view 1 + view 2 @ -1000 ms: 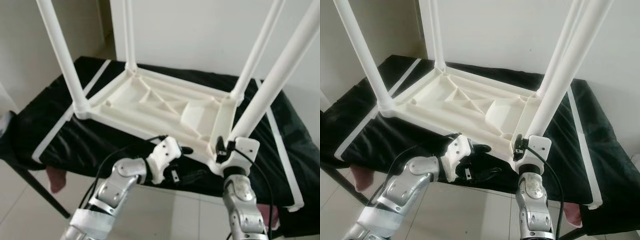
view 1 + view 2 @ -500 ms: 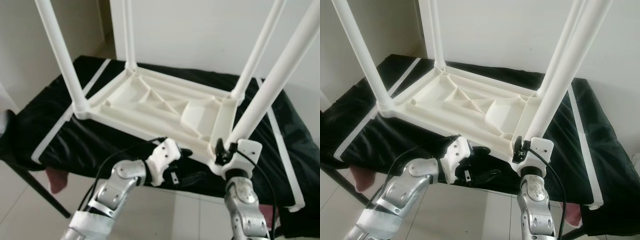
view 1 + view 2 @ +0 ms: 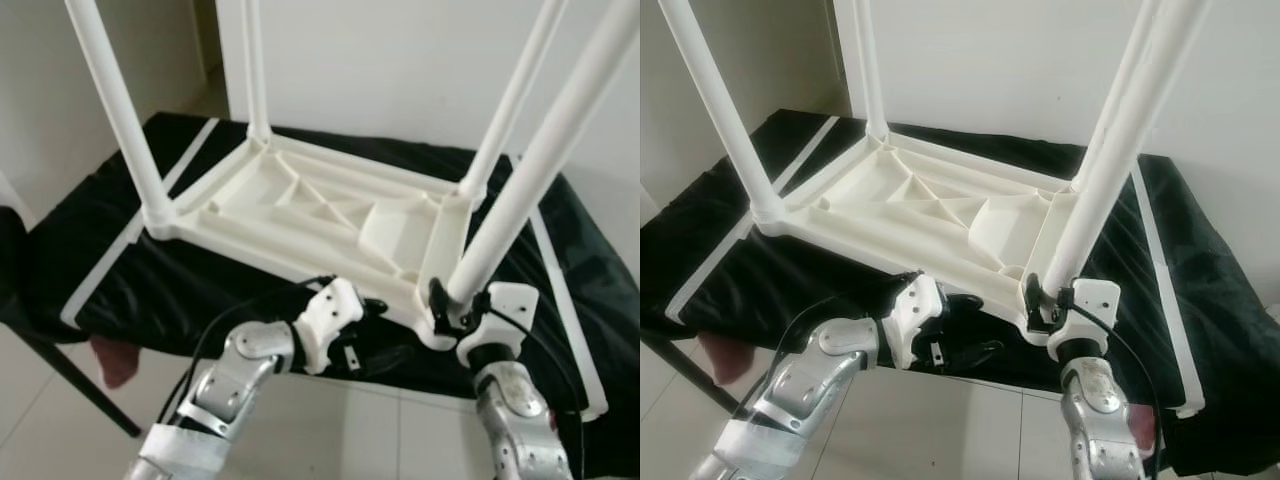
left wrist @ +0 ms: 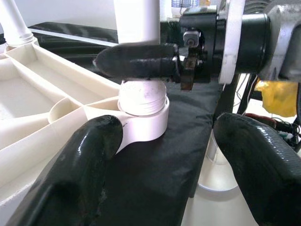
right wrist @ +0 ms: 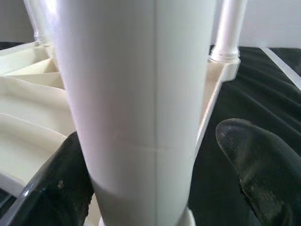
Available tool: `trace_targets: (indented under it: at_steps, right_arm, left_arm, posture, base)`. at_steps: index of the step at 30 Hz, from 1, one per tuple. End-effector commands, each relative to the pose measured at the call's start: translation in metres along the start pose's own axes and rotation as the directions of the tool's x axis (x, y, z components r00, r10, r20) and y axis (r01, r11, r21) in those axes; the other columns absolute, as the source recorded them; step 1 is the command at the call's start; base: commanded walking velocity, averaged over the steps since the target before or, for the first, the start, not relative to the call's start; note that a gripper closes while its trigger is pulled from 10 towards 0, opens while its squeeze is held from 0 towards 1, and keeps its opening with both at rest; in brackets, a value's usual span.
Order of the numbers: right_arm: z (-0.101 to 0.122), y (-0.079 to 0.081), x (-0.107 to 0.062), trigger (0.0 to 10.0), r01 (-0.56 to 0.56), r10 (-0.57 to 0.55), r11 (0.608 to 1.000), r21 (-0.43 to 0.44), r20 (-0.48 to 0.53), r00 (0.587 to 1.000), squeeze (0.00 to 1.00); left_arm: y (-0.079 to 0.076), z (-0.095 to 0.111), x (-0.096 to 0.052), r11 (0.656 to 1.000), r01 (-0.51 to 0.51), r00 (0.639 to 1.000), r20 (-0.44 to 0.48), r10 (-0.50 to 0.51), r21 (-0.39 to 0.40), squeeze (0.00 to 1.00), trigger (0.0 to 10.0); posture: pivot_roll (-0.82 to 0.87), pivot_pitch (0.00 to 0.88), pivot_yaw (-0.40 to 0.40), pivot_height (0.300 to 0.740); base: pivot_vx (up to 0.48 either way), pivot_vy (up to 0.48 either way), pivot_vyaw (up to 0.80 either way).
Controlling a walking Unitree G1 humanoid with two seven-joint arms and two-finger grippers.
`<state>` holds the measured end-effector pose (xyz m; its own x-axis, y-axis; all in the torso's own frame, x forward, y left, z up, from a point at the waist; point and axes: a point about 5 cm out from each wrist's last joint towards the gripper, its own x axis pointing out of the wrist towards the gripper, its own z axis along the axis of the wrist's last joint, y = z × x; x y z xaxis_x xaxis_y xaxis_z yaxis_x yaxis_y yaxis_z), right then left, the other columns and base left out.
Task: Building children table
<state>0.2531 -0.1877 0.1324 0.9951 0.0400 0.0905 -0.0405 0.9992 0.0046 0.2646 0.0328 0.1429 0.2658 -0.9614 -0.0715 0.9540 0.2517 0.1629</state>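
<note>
Your white children's table [image 3: 330, 215] lies upside down on a black-covered bench [image 3: 180, 270], its four legs pointing up. The near right leg [image 3: 530, 170] rises from the socket [image 4: 143, 120] at about 5 o'clock on the tabletop, the corner closest to you.

Your right gripper [image 3: 447, 300] stands at the base of that leg. In the right wrist view one finger [image 5: 61, 188] touches the tube and the other sits just off it with a gap showing, so the pincer is around the leg but not clamped on it. Your left gripper [image 4: 160, 165] hovers at about 6 o'clock, just beside the same corner, its two fingers spread wide apart and holding nothing.

The main risk is the joint. In the left wrist view the threaded end [image 4: 142, 96] of the leg shows above the socket collar, so you can judge the leg is not fully seated. If you turn it while it leans, the threads may cross and jam. This leg looks more tilted than the others, though the wide lens may exaggerate that.

With only one finger in contact, a turn may slip around the smooth tube without driving it. Squeeze first.

The tabletop is unrestrained. A hard twist or push at 5 o'clock could slide it over the cloth toward the near edge, since that corner already sits close to the bench edge. Your open left gripper could brace the rim [image 3: 300, 272].
</note>
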Motion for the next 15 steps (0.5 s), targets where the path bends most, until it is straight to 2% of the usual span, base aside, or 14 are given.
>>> trace_targets:
  at_steps: [1,2,3,9,10,11,12,15]
  right_arm:
    - [0.000,-0.003,0.001,10.0,-0.049,0.049,0.999,-0.002,-0.003,0.999,0.32]
    - [0.002,-0.005,0.004,10.0,-0.119,0.119,0.993,-0.014,-0.001,0.993,0.00]
    - [0.003,-0.006,0.007,10.0,-0.192,0.192,0.980,-0.047,-0.006,0.981,0.00]
    - [0.001,-0.013,0.017,10.0,-0.269,0.267,0.959,-0.084,-0.037,0.963,0.00]
    - [0.000,-0.014,0.019,9.2,-0.281,0.278,0.955,-0.092,-0.042,0.960,0.00]
    - [0.000,-0.015,0.021,9.2,-0.290,0.287,0.952,-0.099,-0.045,0.957,0.00]
    - [-0.002,-0.014,0.021,0.0,-0.299,0.295,0.950,-0.093,-0.054,0.954,0.00]
    - [-0.005,-0.013,0.021,0.0,-0.317,0.311,0.945,-0.086,-0.068,0.948,0.00]
  left_arm:
    - [-0.003,-0.001,0.002,1.000,0.002,1.000,-0.009,-0.002,-0.003,0.00,10.0]
    - [-0.002,-0.001,0.002,1.000,0.006,1.000,-0.009,-0.006,-0.001,0.00,10.0]
    - [-0.001,0.000,0.003,1.000,0.007,1.000,-0.009,-0.007,0.002,0.00,10.0]
    - [0.000,0.001,0.005,1.000,0.008,1.000,-0.003,-0.008,0.010,0.00,10.0]
    - [0.000,0.002,0.006,1.000,0.007,1.000,-0.001,-0.007,0.011,0.00,10.0]
    - [0.000,0.002,0.006,1.000,0.006,1.000,-0.001,-0.006,0.011,0.00,10.0]
    - [0.000,0.002,0.006,1.000,0.005,1.000,-0.001,-0.005,0.012,0.00,10.0]
    - [0.000,0.002,0.006,1.000,0.003,1.000,-0.001,-0.003,0.012,0.00,10.0]
  posture:
    - [-0.04,0.000,-0.024,0.740]
    - [-0.04,0.000,-0.023,0.740]
    - [-0.04,0.000,-0.023,0.740]
    - [-0.04,0.000,-0.027,0.740]
    - [-0.03,0.000,-0.027,0.740]
    - [-0.03,0.000,-0.027,0.740]
    - [-0.03,0.000,-0.031,0.740]
    - [-0.03,0.000,-0.034,0.740]
  base:
    - [0.000,0.000,0.00]
    - [0.000,0.000,0.00]
    - [0.000,0.000,0.00]
    - [0.000,0.000,0.00]
    - [0.000,0.000,0.00]
    - [0.000,0.000,0.00]
    - [0.000,0.000,0.00]
    - [0.000,0.000,0.00]
